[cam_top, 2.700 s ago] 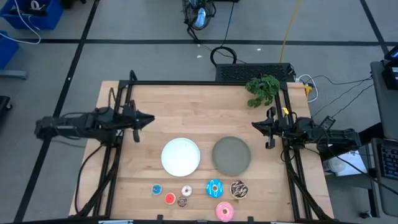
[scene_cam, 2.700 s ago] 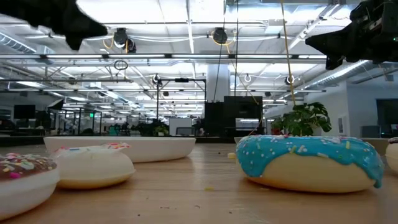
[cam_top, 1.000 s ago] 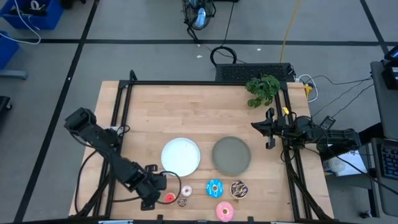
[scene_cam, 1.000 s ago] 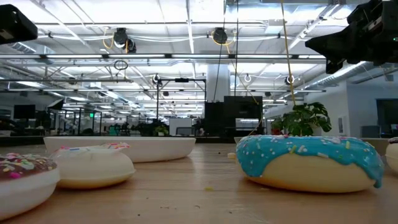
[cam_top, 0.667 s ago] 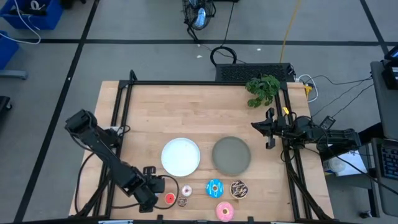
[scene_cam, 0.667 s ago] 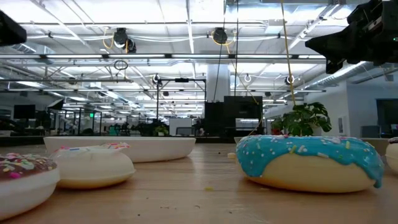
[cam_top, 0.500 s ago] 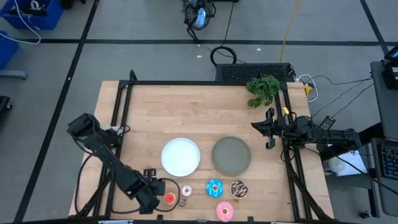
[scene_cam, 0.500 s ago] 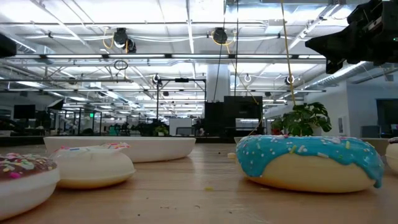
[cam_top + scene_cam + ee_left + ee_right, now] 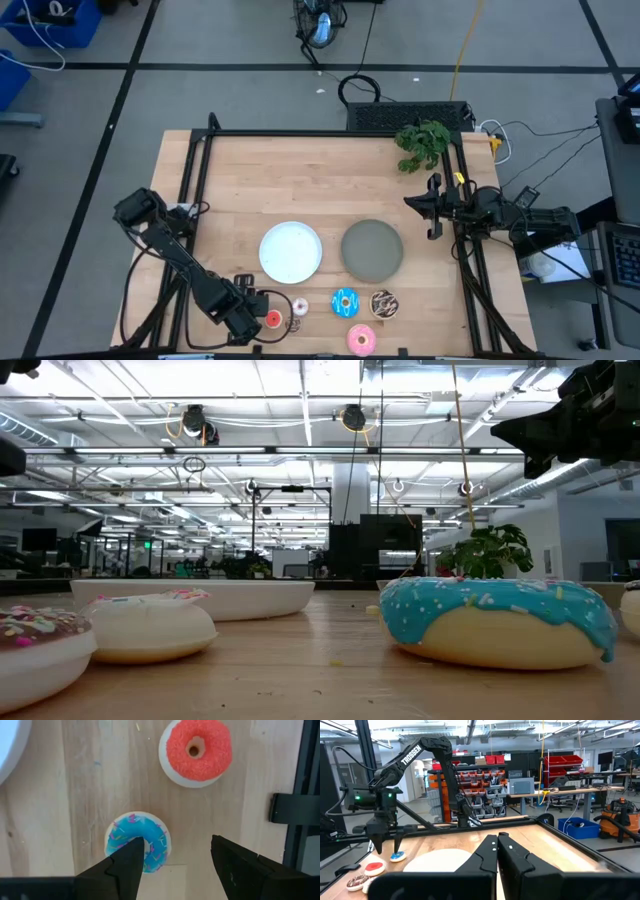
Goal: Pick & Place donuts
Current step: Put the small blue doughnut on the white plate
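My left gripper point(image 9: 175, 847) hangs open, pointing down over the tiny donuts near the table's front edge point(image 9: 250, 303). The tiny blue donut point(image 9: 138, 841) lies on the wood partly under one fingertip point(image 9: 131, 855); the other fingertip stands over bare wood. In the right wrist view the tips point(image 9: 387, 851) look just above that donut point(image 9: 397, 855). The tiny red donut point(image 9: 195, 751) lies beside it. The whitish-pink point(image 9: 299, 307), blue-iced point(image 9: 345, 302), chocolate point(image 9: 383, 304) and pink-iced point(image 9: 361, 340) donuts rest on the table. My right gripper point(image 9: 497, 845) waits shut at the right edge point(image 9: 412, 201).
A round white plate point(image 9: 291, 250) and a round grey plate point(image 9: 372, 250) lie mid-table behind the donuts. A green plant point(image 9: 422, 145) stands at the far right corner. Black frame rails point(image 9: 190, 200) run along the table's sides. Bare wood lies across the far half.
My left arm has folded lower and its gripper has moved far toward the near edge, from the table's left side to the tiny blue and red donuts. No donut has moved.
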{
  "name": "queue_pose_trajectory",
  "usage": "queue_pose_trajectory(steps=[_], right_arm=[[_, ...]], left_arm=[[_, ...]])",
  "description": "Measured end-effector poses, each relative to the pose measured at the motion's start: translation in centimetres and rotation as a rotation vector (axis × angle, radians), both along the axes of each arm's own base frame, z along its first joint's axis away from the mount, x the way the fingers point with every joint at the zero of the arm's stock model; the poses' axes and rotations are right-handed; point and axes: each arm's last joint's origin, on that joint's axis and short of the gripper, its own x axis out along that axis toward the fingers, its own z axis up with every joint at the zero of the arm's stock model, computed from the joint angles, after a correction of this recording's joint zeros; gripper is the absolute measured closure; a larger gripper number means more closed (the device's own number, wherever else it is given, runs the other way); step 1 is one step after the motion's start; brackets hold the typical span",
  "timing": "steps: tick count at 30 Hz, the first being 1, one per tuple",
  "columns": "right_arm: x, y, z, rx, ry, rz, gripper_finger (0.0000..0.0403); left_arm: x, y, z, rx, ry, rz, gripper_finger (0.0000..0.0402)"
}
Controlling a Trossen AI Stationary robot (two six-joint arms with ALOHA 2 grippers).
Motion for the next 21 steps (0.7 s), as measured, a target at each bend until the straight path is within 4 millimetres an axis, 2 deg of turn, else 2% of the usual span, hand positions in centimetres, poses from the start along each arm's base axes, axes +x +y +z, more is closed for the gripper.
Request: queue_pose_trajectory(steps=[21], right_arm=[[0.0, 0.0, -0.1, 0.001, 0.015, 0.000, 0.0403]], left_arm=[[-0.9, 0.9, -2.9, -0.029, -0.041, 0.036, 0.0170]])
